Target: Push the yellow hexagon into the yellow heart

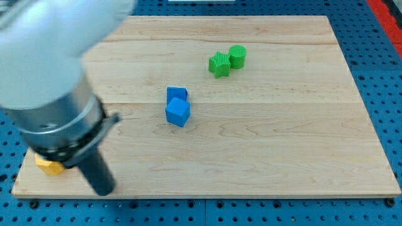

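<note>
A yellow block (49,166) peeks out from under the arm at the view's bottom left; only a small part shows, so I cannot tell its shape or whether it is one block or two. My dark rod comes down just right of it, and my tip (104,190) rests on the board near the bottom edge, a little right of and below the yellow block. The large grey arm body hides the view's left side above it.
Two blue blocks (178,107) touch each other near the board's middle. A green star-shaped block (218,64) and a green cylinder (238,56) touch at the view's top, right of centre. The wooden board (282,138) lies on a blue perforated table.
</note>
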Available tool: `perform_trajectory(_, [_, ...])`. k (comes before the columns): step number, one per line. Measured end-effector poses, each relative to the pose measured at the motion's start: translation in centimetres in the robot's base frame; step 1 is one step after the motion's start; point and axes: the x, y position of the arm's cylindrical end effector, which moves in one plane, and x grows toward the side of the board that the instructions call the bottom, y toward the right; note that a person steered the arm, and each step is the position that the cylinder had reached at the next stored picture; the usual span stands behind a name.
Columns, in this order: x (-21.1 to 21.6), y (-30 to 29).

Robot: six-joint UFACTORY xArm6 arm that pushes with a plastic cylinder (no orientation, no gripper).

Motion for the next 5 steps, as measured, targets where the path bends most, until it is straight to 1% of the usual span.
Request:
perform_trajectory(1, [0.2, -3.4])
perform_trajectory(2, [-1.7, -4.8])
perform_trajectory(3, [-1.3, -5.1])
perform_trajectory(4, [-1.3, -7.1])
perform_trajectory(5, [-2.4, -8.8])
